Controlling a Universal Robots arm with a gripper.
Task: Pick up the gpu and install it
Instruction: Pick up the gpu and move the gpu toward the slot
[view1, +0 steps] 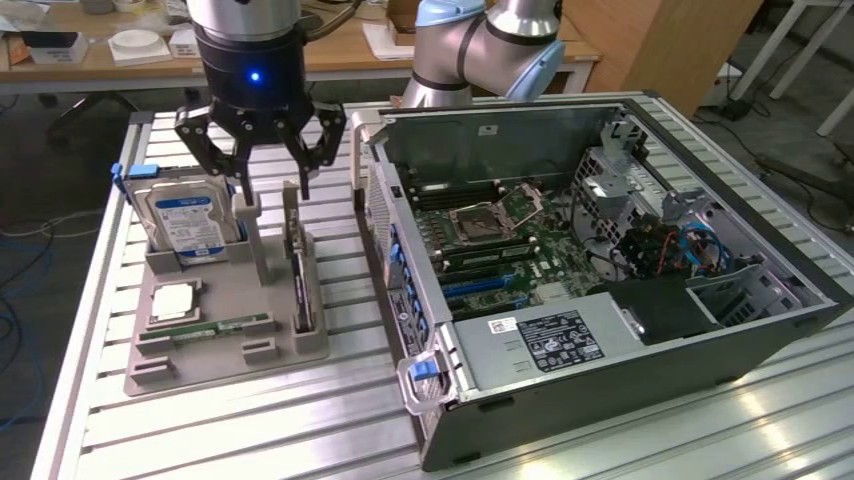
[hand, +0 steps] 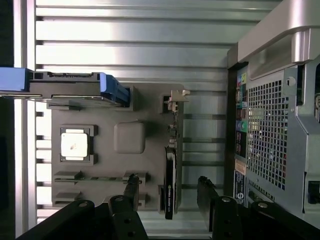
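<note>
Exterior view, starting at its left: a grey tray (view1: 220, 365) on the slatted metal surface (view1: 267, 430), with a hard drive (view1: 187, 228) upright in the rear slot, a square processor chip (view1: 174, 300) lying flat nearer the front and a slim green memory stick (view1: 224, 325) beside it. Just right of those, along the tray's right edge, the gpu (view1: 303, 270), standing on its long edge in its holder, thin and dark, untouched.

Directly above the rear part of the tray, the gripper (view1: 274, 188), fingers (view1: 242, 180) spread wide and holding nothing. One fingertip close to the hard drive's right side, the other over the rear end of the gpu, no contact visible.

Further to the exterior view's right, the open computer case (view1: 747, 340), motherboard (view1: 507, 250) exposed, expansion slots looking free.

Wrist view, looking straight down: gpu (hand: 170, 185) on edge between the two spread fingers (hand: 131, 187), gripper (hand: 167, 179) roughly centred across it, silvery bracket (hand: 176, 100) at the far end of the card, hard drive (hand: 70, 82) and processor chip (hand: 75, 145) off to one side, case (hand: 275, 125) on the other.

Judged progress: very early. Lined up over the card but not lowered around it, nothing gripped, nothing lifted. Both the pick-up and the seating in the case left to do.
</note>
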